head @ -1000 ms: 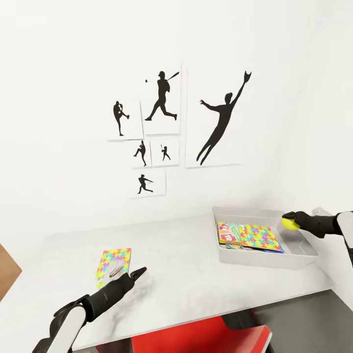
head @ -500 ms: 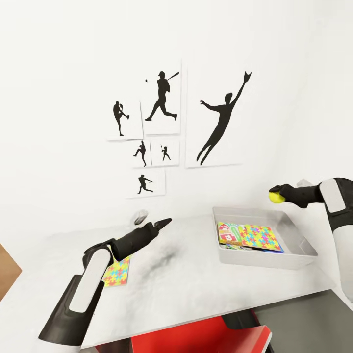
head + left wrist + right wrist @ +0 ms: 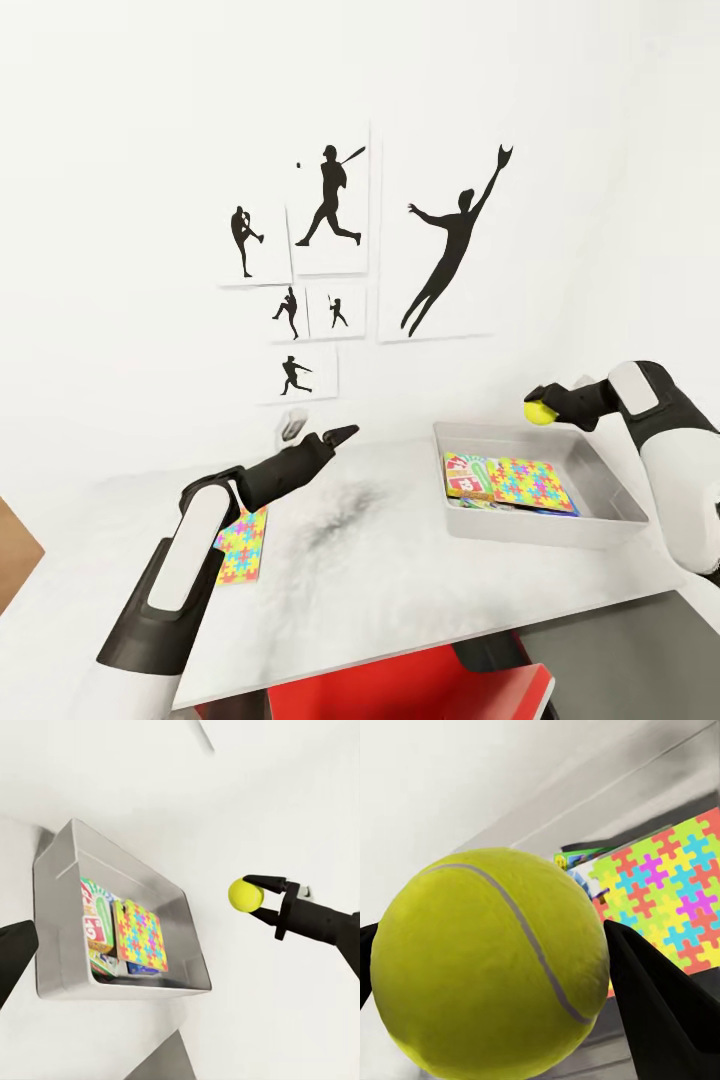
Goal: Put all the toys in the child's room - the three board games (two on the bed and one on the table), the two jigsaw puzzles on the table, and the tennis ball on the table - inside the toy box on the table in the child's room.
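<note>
Ball (image 3: 540,412) delivery underway: right jaws (image 3: 541,411) clamp it above the box's (image 3: 600,524) twelve o'clock rim; next, release. Left jaws' (image 3: 318,432) opening is unclear.

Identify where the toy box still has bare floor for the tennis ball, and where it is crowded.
The toy box is bare along its right side and back, between the puzzle and the walls. Its left front is stacked with game boxes. The right gripper holds the tennis ball above the back rim.

A child's room: baseball silhouette pictures (image 3: 330,260) on white wall, toy-filled tray (image 3: 600,520) on desk (image 3: 400,580).
</note>
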Controlling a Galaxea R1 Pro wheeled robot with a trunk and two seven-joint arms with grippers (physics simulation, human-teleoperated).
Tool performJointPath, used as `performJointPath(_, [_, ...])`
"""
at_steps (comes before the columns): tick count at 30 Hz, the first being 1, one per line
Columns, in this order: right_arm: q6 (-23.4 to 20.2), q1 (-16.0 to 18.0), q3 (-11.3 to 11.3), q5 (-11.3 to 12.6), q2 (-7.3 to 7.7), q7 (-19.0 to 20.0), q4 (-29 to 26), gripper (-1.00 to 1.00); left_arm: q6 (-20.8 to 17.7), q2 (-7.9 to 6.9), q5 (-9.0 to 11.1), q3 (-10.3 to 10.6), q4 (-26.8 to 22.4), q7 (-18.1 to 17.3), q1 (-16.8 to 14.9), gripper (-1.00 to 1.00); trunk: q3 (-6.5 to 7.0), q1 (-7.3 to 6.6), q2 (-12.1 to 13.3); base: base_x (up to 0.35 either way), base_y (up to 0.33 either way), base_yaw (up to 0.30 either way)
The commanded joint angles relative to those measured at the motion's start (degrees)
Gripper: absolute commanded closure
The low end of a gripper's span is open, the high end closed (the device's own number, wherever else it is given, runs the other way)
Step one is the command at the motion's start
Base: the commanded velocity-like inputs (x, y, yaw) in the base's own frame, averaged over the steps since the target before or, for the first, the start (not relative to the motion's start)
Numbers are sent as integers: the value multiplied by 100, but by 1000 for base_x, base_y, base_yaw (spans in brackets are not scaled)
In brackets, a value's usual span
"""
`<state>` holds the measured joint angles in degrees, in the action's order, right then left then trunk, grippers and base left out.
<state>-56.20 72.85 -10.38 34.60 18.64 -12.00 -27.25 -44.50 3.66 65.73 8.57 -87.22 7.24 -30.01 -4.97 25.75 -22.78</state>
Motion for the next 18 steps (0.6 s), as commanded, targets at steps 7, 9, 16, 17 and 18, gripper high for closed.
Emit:
performJointPath(7, [215, 4, -55, 85, 2, -223, 237, 100, -22, 10, 106, 0, 5, 128, -26, -100, -13, 4, -14, 0, 0, 0])
performJointPath(9, [227, -2, -60, 90, 14, -269, 252, 100, -22, 10, 108, -1, 6, 131, -27, -100, -13, 4, -14, 0, 0, 0])
performJointPath(16, [263, -23, -105, 114, 63, -465, 293, 100, -23, 12, 109, -2, 23, 142, -31, -100, -14, 4, -14, 0, 0, 0])
performJointPath(17, [263, -23, -105, 114, 63, -465, 293, 100, -23, 12, 109, -2, 23, 142, -31, -100, -14, 4, -14, 0, 0, 0])
performJointPath(18, [266, -27, -112, 116, 70, -482, 296, 100, -23, 12, 108, -3, 28, 143, -33, -100, -15, 4, -14, 0, 0, 0])
